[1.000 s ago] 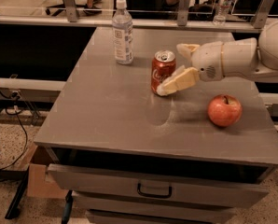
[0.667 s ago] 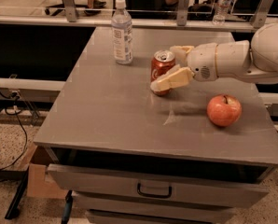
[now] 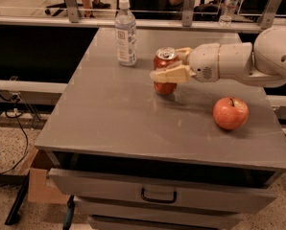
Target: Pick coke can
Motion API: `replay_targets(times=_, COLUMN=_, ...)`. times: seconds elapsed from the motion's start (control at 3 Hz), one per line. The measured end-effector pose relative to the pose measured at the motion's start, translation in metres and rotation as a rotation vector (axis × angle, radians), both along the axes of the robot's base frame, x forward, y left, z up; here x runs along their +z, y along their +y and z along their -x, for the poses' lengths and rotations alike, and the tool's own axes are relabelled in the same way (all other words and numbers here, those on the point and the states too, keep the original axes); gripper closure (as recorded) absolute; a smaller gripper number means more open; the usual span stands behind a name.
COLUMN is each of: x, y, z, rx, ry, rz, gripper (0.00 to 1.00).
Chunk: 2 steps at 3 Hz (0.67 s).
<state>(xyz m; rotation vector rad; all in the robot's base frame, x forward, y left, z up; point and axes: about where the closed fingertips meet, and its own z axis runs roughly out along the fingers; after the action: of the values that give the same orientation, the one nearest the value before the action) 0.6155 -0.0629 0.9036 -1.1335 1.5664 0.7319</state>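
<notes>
The red coke can (image 3: 164, 85) with its silver top stands upright near the middle of the grey table (image 3: 109, 123). My gripper (image 3: 167, 65) reaches in from the right and holds the can between its fingers. One cream finger (image 3: 172, 74) lies across the can's front and the other (image 3: 184, 53) is behind its top rim. The can's base is at the table surface.
A clear water bottle (image 3: 125, 32) with a white cap stands left of and behind the can. A red-orange apple (image 3: 230, 113) lies at the front right, below my arm (image 3: 239, 61). A drawer with a handle (image 3: 158, 195) is under the table top. A rail runs along the back.
My gripper has moved left and its fingers have come in around the can. The can has shifted slightly left. The bottle and apple have not moved.
</notes>
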Motion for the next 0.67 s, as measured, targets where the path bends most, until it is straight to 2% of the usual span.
replay_targets(times=0.33, x=0.028, y=0.009, z=0.000, rx=0.039, ry=-0.053, rz=-0.056, gripper=0.92)
replay_targets(times=0.67, x=0.062, y=0.020, z=0.003, rx=0.092, ry=-0.104, rz=-0.095, gripper=1.00)
